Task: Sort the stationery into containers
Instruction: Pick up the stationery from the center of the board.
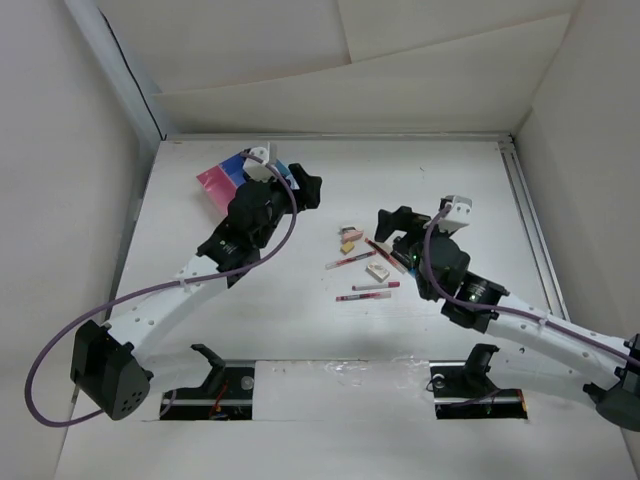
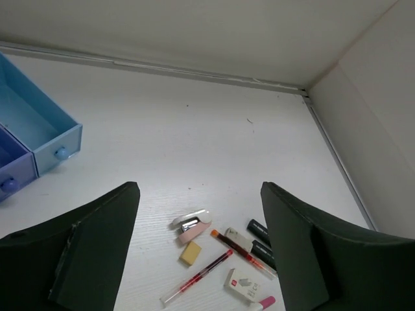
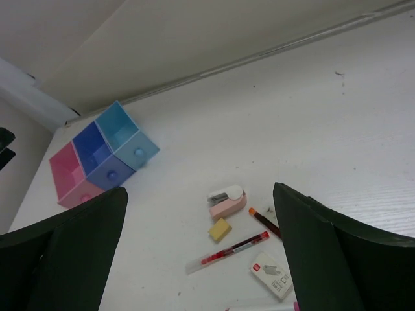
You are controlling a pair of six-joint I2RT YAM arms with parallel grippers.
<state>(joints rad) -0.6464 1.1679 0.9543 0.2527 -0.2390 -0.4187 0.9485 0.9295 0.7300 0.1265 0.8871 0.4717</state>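
Observation:
The stationery lies in a loose cluster mid-table: a pink-white stapler [image 1: 348, 233], a yellow eraser [image 1: 347, 247], a red pen [image 1: 350, 260], a white boxed eraser [image 1: 377, 270] and two more pens [image 1: 375, 286]. The three joined bins [image 1: 218, 180] stand at the back left, partly hidden by my left arm. My left gripper [image 1: 305, 188] is open and empty beside the bins. It sees the stapler [image 2: 192, 225], the red pen [image 2: 198, 277] and the dark markers [image 2: 259, 231] between its fingers. My right gripper [image 1: 392, 225] is open and empty just right of the cluster. It sees the pink [image 3: 68, 175], medium blue [image 3: 97, 155] and light blue [image 3: 126, 136] bins.
White walls enclose the table on the left, back and right. A metal rail [image 1: 530, 230] runs along the right edge. The light blue bin [image 2: 39, 126] is at the far left of the left wrist view, with a knob on its front.

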